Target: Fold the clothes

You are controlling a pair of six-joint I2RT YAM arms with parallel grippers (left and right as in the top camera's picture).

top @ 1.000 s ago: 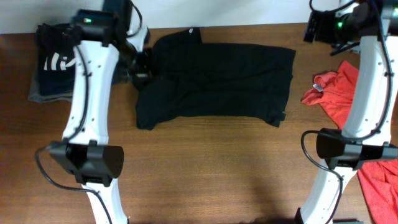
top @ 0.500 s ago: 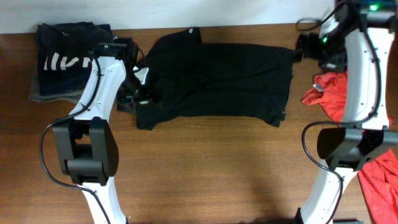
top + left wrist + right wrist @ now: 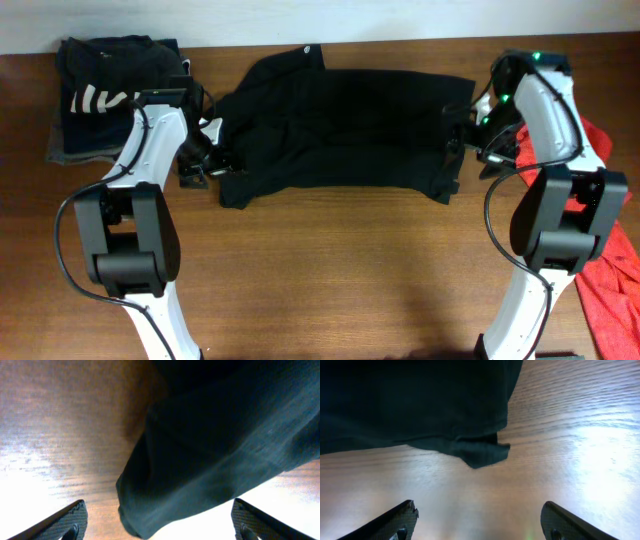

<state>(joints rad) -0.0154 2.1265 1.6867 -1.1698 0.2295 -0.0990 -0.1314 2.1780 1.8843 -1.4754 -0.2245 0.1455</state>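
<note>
The black garment (image 3: 345,130) of the clothes lies spread flat across the middle of the table, a small white logo (image 3: 306,49) at its far edge. My left gripper (image 3: 205,165) is low at its left front corner. In the left wrist view it (image 3: 157,525) is open, and the corner of the black fabric (image 3: 200,445) reaches down between the fingertips (image 3: 60,522). My right gripper (image 3: 465,140) is at the garment's right edge. The right wrist view shows it (image 3: 480,522) open over bare wood, just short of the fabric's corner (image 3: 480,455). An orange-red shirt (image 3: 605,290) lies at the far right.
A folded stack of dark clothes (image 3: 100,95) with white stripes sits at the back left corner. More orange-red cloth (image 3: 598,140) shows behind the right arm. The wooden table (image 3: 340,270) runs to a white wall at the back.
Both arms have come down from the back of the table to the black garment's sides: the left to its left front corner, the right to its right edge. The garment has not moved.
</note>
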